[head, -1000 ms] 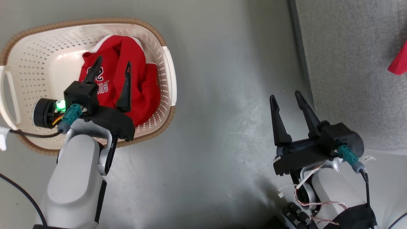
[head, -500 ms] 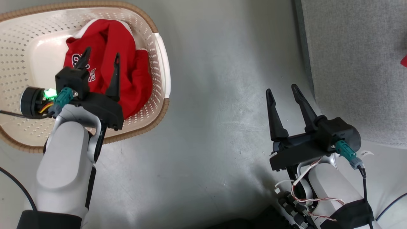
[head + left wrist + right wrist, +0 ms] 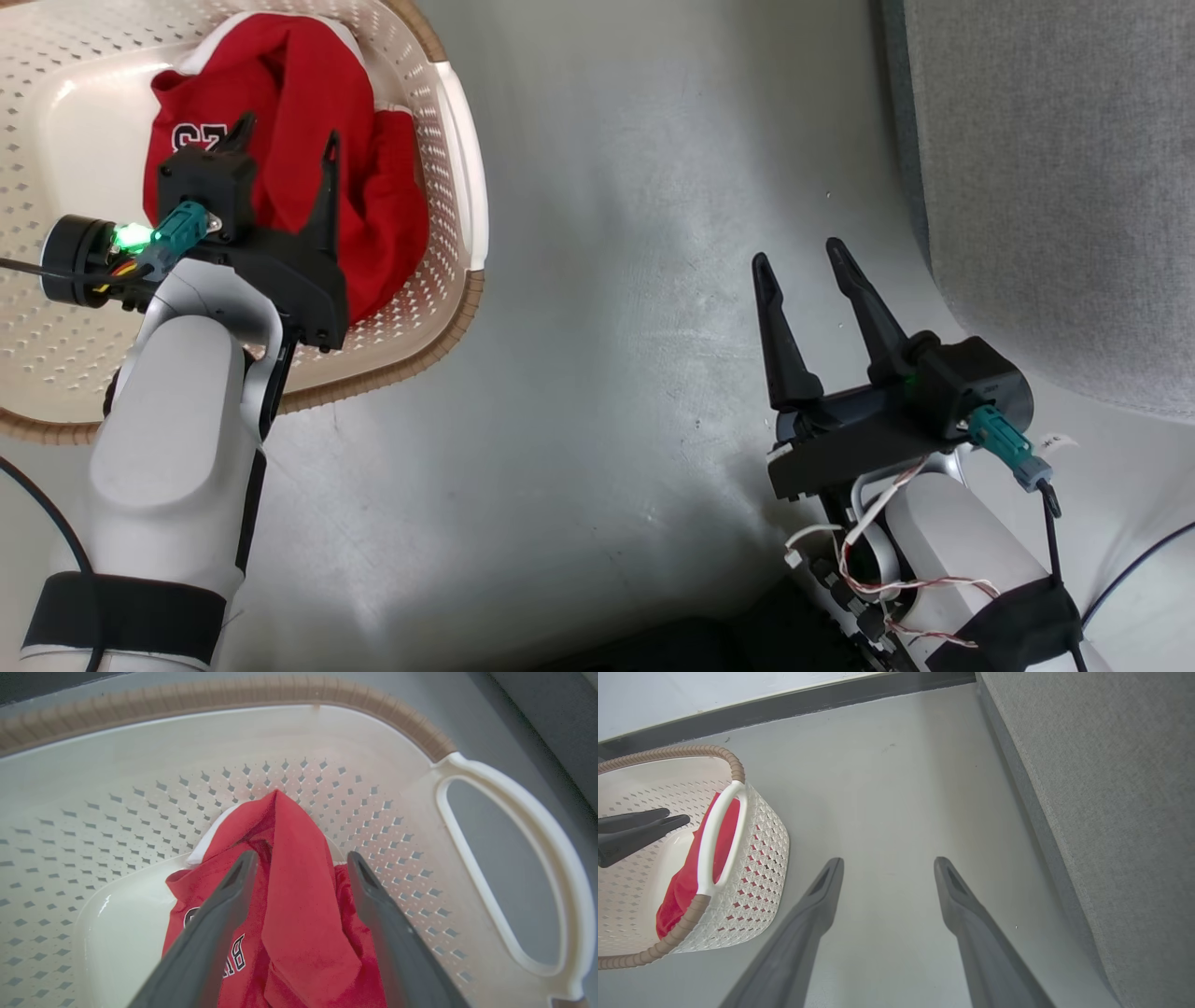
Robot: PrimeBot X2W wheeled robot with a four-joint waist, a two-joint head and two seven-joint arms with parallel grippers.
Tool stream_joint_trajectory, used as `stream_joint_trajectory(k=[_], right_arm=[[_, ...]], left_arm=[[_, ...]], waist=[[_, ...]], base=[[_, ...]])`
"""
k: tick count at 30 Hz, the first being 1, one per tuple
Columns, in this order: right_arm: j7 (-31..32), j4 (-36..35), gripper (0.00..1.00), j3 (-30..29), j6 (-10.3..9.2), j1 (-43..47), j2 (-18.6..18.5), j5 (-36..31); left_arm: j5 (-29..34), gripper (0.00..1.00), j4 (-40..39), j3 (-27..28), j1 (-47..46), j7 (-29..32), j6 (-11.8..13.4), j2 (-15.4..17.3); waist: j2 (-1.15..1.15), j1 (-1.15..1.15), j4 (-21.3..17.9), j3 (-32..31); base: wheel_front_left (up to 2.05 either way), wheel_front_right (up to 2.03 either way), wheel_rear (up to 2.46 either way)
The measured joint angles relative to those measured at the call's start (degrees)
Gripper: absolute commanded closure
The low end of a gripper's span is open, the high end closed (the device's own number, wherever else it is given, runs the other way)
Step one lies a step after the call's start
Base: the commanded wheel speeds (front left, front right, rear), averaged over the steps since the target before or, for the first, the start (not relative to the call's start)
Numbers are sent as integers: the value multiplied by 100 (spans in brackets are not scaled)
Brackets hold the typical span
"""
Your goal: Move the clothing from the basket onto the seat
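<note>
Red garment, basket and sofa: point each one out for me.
red garment [image 3: 299, 914]: left wrist view, on its raised middle fold.
basket [image 3: 720, 835]: right wrist view, on its white side handle.
sofa [image 3: 1055, 187]: head view, on its grey fabric.

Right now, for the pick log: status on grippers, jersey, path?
Left gripper open, straddling a fold of red jersey. Right gripper open, empty, over floor. Jersey in basket, against its wall. Grey sofa to the right.

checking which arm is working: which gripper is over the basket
The left gripper: its open fingers hang over the red garment in the basket. The right gripper is over the floor.
</note>
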Motion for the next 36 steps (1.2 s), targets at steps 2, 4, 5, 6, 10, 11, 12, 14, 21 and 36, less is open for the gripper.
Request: stream_joint_trajectory(k=[2, 4, 5, 6, 10, 11, 12, 14, 21, 36], right_arm=[[0, -11, 0, 45, -24, -15, 0, 26], [0, -13, 0, 82, -24, -57, 2, 54], [0, -13, 0, 88, -24, -82, 2, 62], [0, -15, 0, 97, -24, -101, 1, 96], [0, -12, 0, 152, -25, -104, 2, 197], [0, -7, 0, 154, -25, -104, 2, 197], [0, -5, 0, 160, -26, -103, 2, 197], [0, -8, 0, 189, -30, -103, 3, 200], [0, -52, 0, 277, -30, -104, 3, 316], [0, -85, 0, 339, -31, -105, 4, 550]], left_arm=[[0, 0, 85, -12, -38, 69, 0, 1], [0, 0, 175, -13, -59, 134, 0, 13], [0, 0, 216, -19, -68, 160, 0, 13], [0, 0, 255, -21, -85, 197, 0, 15], [-2, 0, 388, -4, -247, 278, -1, 14], [-2, 0, 421, -9, -287, 297, 0, 10], [-2, 0, 454, -8, -311, 334, 0, 9], [-2, 0, 535, -8, -342, 402, 0, 11], [-13, 0, 762, 55, -545, 604, 1, 82], [-160, 0, 1170, 144, -750, 815, -52, 58]], waist=[[0, 0, -16, 46], [0, 0, -37, 86], [0, 0, -49, 104], [0, 0, -61, 122], [0, 0, -102, 191], [0, 0, -111, 204], [0, 0, -118, 212], [0, 0, -126, 226], [0, 0, -154, 289], [0, 0, -310, 397]], base=[[0, 0, 0], [0, 0, 0], [0, 0, 0], [0, 0, 0], [0, 0, 0], [0, 0, 0], [0, 0, 0], [0, 0, 0], [0, 0, 0], [0, 0, 0]])
